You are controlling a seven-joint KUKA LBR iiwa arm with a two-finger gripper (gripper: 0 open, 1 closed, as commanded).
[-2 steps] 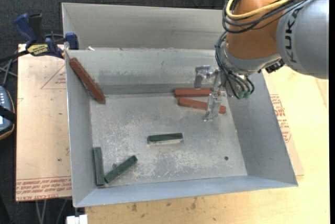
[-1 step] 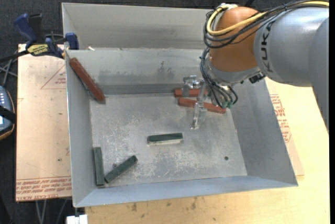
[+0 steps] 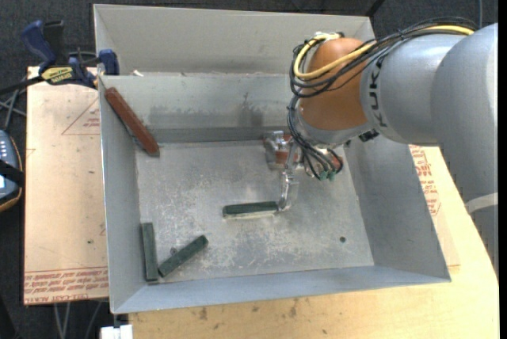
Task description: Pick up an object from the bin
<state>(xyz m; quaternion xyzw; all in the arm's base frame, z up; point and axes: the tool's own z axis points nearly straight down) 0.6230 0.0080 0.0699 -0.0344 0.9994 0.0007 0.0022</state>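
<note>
While the tool (image 3: 283,200) sits at its right end, a dark green bar (image 3: 249,211) runs leftward across the view; I cannot tell the tool's opening.

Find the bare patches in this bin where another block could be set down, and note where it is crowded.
Free: the bin floor right of the gripper, up to the right wall; also the stretch between the brown stick and the middle green bar. Crowded: the near-left corner, where a straight green bar and a slanted green bar meet.
</note>
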